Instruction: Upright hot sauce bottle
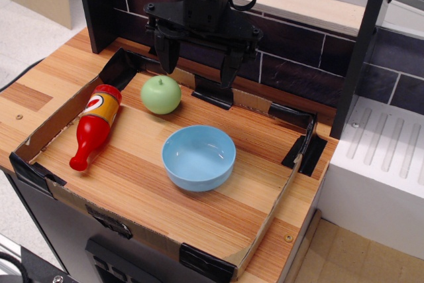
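Note:
The hot sauce bottle is red with an orange-yellow label. It lies on its side at the left of the wooden tray, cap toward the front left, base toward the back. My gripper hangs at the back of the tray, above and just right of a green apple. Its two dark fingers are spread apart with nothing between them. It is well to the right of the bottle and apart from it.
A light blue bowl sits upright in the tray's middle. A low cardboard rim with black tape corners edges the tray. A dark brick-pattern wall stands behind, and a white drainer is at the right.

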You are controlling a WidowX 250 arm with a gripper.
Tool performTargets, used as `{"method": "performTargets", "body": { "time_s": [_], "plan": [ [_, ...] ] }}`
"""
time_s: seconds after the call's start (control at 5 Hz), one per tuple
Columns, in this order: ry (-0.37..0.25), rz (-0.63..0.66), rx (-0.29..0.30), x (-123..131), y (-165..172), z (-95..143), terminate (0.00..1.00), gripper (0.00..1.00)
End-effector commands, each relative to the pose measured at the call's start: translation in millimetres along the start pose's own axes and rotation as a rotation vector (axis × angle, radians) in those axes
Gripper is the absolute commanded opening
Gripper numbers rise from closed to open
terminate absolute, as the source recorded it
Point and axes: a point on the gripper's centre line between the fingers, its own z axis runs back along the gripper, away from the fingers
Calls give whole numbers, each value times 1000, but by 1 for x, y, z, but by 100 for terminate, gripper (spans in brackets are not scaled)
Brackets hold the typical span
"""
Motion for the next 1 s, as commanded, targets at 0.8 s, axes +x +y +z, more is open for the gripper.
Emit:
{"method": "performTargets", "body": {
  "time_s": [0.8],
  "plan": [
    [-17,60,-31,-49,95,-6,0,100]
  ]
}}
